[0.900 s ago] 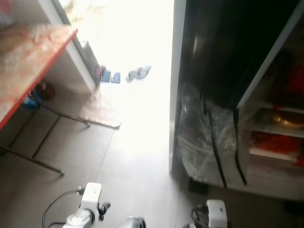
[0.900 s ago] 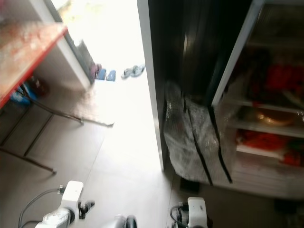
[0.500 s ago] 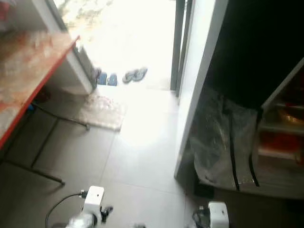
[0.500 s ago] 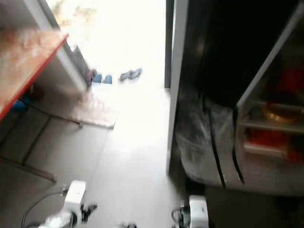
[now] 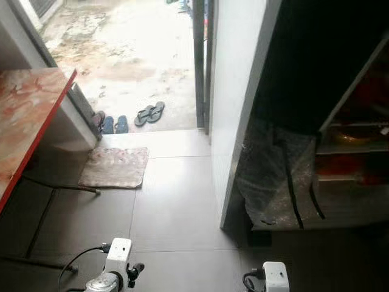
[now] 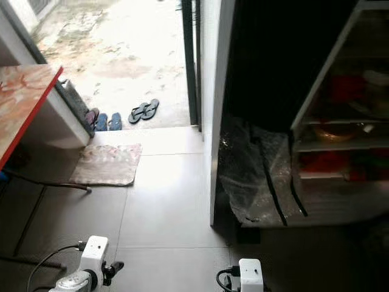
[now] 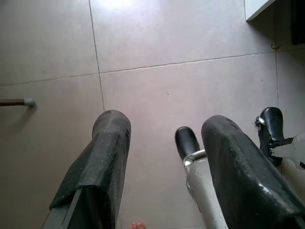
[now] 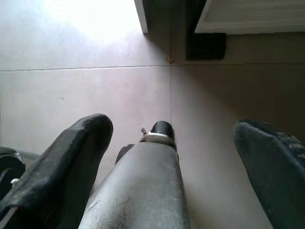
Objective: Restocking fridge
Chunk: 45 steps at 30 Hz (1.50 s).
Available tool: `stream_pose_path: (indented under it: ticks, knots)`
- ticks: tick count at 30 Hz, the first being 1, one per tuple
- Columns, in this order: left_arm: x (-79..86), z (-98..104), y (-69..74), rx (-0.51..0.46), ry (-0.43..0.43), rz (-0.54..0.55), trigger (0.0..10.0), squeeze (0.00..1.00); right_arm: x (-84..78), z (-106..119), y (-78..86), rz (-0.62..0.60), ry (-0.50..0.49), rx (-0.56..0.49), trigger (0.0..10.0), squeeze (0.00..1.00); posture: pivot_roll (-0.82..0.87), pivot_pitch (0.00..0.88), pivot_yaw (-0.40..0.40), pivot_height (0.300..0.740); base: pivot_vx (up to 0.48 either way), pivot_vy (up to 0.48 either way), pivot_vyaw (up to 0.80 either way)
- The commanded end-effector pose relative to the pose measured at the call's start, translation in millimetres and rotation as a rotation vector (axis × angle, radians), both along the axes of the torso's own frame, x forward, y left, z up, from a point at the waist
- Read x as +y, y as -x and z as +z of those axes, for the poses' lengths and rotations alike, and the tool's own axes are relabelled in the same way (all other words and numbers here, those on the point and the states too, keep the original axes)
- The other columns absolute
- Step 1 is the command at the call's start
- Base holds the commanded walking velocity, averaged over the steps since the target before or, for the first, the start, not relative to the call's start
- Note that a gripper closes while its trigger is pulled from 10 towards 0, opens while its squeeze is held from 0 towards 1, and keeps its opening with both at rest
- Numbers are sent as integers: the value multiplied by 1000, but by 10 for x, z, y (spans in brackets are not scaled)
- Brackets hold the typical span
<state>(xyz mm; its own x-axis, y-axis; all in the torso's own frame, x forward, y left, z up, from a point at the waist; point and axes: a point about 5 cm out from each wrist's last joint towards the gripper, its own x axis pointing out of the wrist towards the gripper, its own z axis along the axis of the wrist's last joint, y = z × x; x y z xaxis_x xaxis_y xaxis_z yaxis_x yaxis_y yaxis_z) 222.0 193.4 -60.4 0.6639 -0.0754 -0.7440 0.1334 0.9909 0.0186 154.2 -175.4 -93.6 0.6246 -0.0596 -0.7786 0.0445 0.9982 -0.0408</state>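
**Grey tile, open fridge, empty grippers**

Grey floor tiles (image 5: pixel 176 207) run from the robot's feet to a bright doorway, where a patterned mat (image 5: pixel 114 166) lies at the threshold with pairs of sandals (image 5: pixel 149 113) just outside it. A red-edged table (image 5: pixel 27 121) stands along the left. The fridge (image 6: pixel 340 140) stands open on the right, its door (image 5: pixel 240 109) swung out toward the doorway; shelves inside carry red packets and a brownish bowl (image 6: pixel 331 132), and crinkled clear plastic wrap (image 5: pixel 273 182) with black straps hangs over the lower front.

Both arms hang low. The left gripper (image 7: pixel 164 143) has its fingers spread apart over bare tile, holding nothing; the right gripper (image 8: pixel 171 138) is likewise spread wide and empty.

The door is probably stiff and fairly heavy, best taken by its free vertical edge. The wrap looks soft and slippery, likely to snag a finger
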Motion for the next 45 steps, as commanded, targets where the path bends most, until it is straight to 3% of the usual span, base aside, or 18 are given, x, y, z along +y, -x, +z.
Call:
stream_pose_path:
  ticks: [1, 10, 14, 17, 21, 27, 29, 30, 37, 40, 45]
  knots:
    - [-37, -79, 113, 54, 5, -9, 10000, 0, -39, -89, 223, -10, 4, 86, 10000, 0, -109, 95, 90, 740, 0, 0, -763]
    - [-253, -21, -28, 17, 74, 17, 10000, 0, -218, -78, 258, 21, 57, 98, 10000, 0, -97, 89, 12, 740, 0, 0, -765]
    - [-253, -21, -28, 17, 74, 17, 10000, 0, -218, -78, 258, 21, 57, 98, 10000, 0, -97, 89, 12, 740, 0, 0, -769]
    - [-314, 4, -80, 9, 86, 40, 10000, 0, -443, -49, 322, -11, 76, 83, 10000, 0, -98, 93, -3, 740, 0, 0, -767]
    - [-286, -18, -45, 22, 81, 56, 10000, 0, -690, -26, 468, -43, 87, 94, 10000, 0, -99, 102, 3, 740, 0, 0, -747]
    - [-216, -23, -27, 23, 67, 61, 10000, 0, -848, -11, 614, -75, 86, 109, 10000, 0, -95, 120, 20, 740, 0, 237, -114]
    - [-195, -24, -23, 24, 59, 59, 10000, 0, -850, -22, 671, -79, 85, 118, 10000, 0, -94, 125, 23, 740, 0, 300, 0]
    - [-149, -27, -12, 28, 42, 59, 10000, 0, -843, -43, 786, -92, 78, 132, 10000, 0, -92, 133, 32, 740, 0, 285, 0]
    - [27, -55, 73, 49, -13, 66, 10000, 0, -673, -112, 953, -191, 18, 133, 10000, 0, -87, 156, 66, 740, 0, 120, 0]
    - [99, -72, 124, 63, -28, 68, 10000, 0, -503, -147, 865, -173, 7, 140, 10000, 0, -89, 158, 85, 740, 0, 0, 0]
    - [135, -81, 156, 69, -40, 50, 10000, 0, -468, -161, 903, -196, 0, 146, 10000, 0, -90, 152, 98, 740, 0, 295, 0]
